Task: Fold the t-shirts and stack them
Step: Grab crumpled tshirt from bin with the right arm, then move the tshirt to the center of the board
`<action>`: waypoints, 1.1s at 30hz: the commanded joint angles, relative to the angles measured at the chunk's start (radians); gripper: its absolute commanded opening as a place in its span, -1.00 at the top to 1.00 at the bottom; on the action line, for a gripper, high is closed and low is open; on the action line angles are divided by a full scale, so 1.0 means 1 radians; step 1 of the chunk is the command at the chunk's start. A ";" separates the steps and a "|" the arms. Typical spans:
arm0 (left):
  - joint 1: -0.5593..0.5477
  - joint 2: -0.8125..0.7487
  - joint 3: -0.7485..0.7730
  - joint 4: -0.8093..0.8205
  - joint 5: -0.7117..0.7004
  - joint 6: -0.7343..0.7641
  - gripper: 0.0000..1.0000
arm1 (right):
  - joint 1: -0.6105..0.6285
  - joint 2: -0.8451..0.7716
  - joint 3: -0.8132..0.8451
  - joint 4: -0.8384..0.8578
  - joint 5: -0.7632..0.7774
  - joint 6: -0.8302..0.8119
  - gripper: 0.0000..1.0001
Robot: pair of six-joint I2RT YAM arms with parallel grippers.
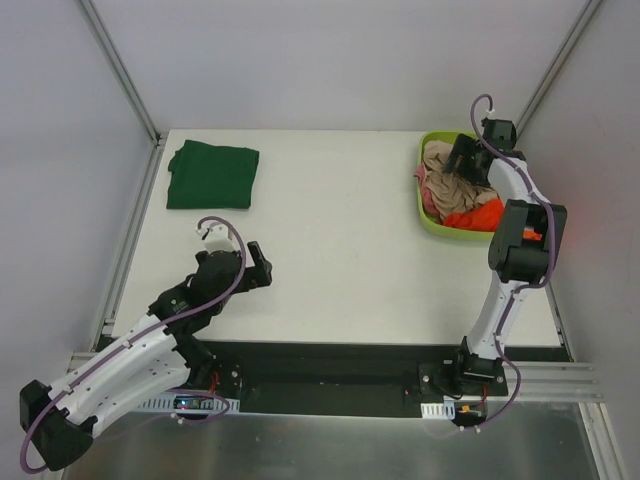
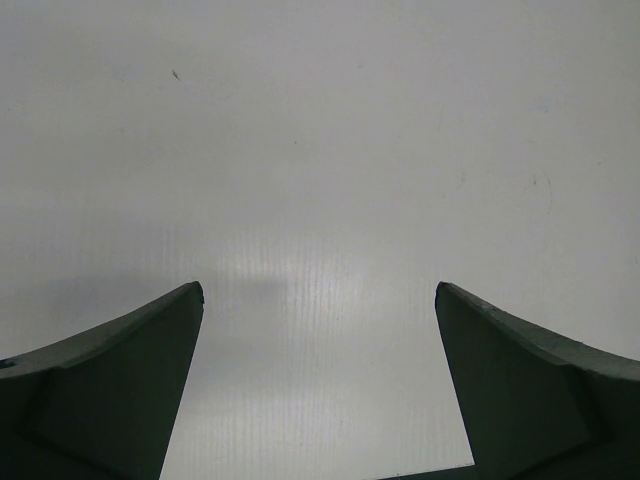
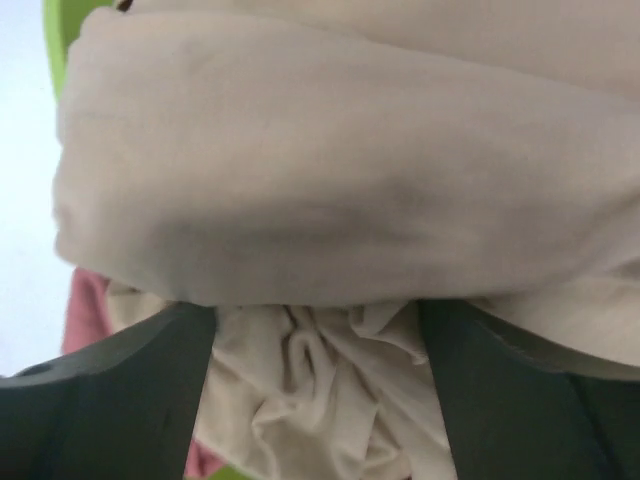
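A dark green t-shirt (image 1: 212, 174) lies folded flat at the table's far left. A beige-tan t-shirt (image 1: 438, 160) lies crumpled in the lime-green basket (image 1: 432, 222) at the far right, with an orange shirt (image 1: 478, 215) and a pink one (image 1: 428, 200) beside it. My right gripper (image 1: 467, 160) is open, down in the basket, with bunched beige cloth (image 3: 320, 210) between its fingers (image 3: 130, 390); pink cloth (image 3: 85, 305) shows at the left. My left gripper (image 1: 262, 267) is open and empty over bare table (image 2: 320, 180) at the near left.
The basket's green rim (image 3: 58, 40) shows at the upper left of the right wrist view. Grey walls and metal frame posts (image 1: 120, 70) enclose the table. A black base strip (image 1: 330, 370) runs along the near edge.
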 commanded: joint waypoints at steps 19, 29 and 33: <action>0.001 -0.055 0.015 0.029 0.136 0.020 -0.98 | 0.163 -0.605 0.073 -0.004 -0.068 0.010 0.99; 0.001 -0.096 0.007 0.030 0.148 0.014 -0.98 | 0.576 -0.716 0.323 -0.003 -0.215 0.123 0.99; 0.001 -0.110 0.006 0.029 0.146 0.014 -0.98 | 0.720 -0.641 0.457 -0.003 -0.206 0.133 0.99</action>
